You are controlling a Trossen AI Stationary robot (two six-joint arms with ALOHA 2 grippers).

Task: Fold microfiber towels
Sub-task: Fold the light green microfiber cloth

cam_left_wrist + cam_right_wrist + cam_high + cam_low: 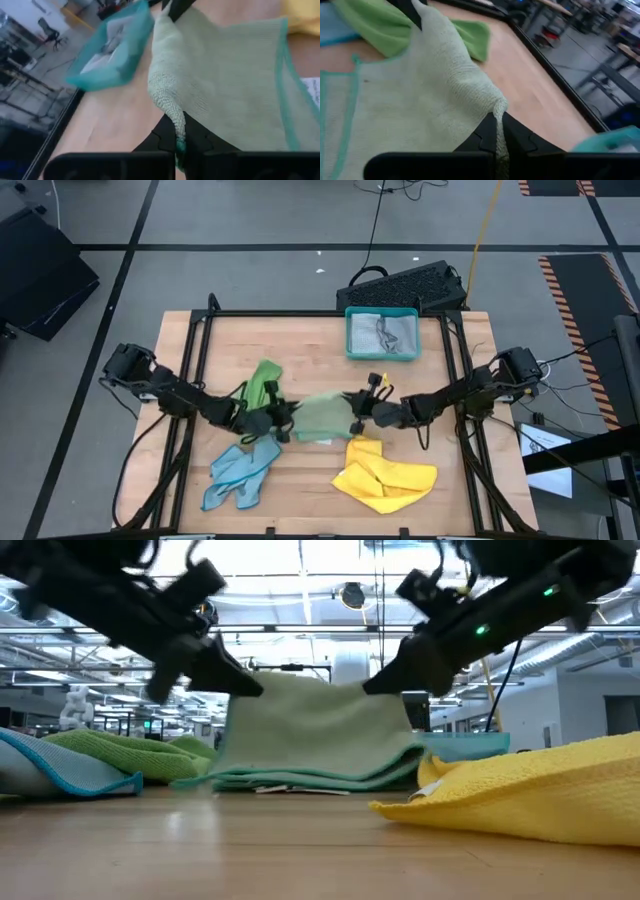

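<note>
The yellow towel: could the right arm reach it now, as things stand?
Probably not at once. The yellow towel lies uncovered close to the right gripper, but that gripper is shut on a corner of the pale green towel, which the left gripper also holds. It must let go first.

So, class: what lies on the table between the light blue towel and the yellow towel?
Bare wood, in the high view, between the light blue towel and yellow towel.
</note>
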